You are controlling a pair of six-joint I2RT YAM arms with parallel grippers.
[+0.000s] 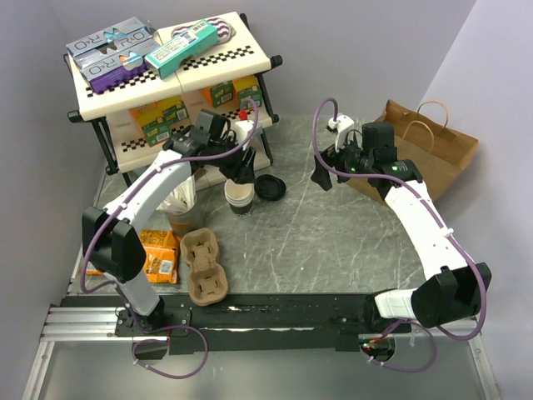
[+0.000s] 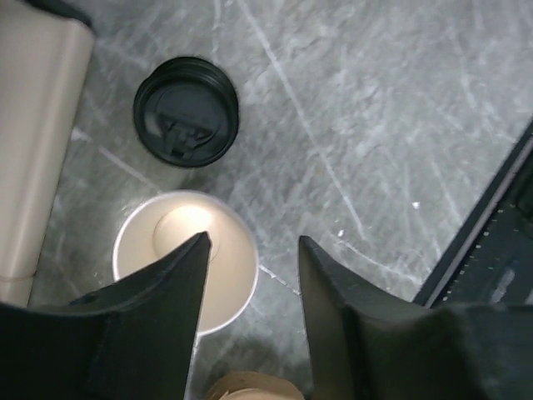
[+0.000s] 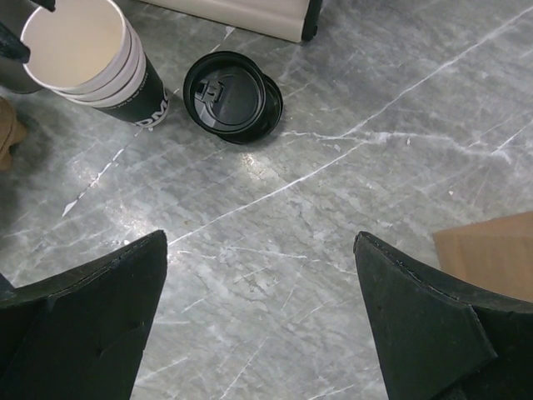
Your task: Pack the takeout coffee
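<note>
Barely begun: the cream-tan paper cup (image 1: 240, 198), centre-left, stands open, its round black plastic lid (image 1: 270, 187) lying just beside. The left gripper (image 2: 250, 250) and right gripper (image 3: 258, 240) are spread, empty.

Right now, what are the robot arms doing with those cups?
The left gripper hangs open over the stacked paper cups. The black lid lies on the table beside them, not on a cup yet. The right gripper hangs open over the table, near the brown paper bag.
</note>
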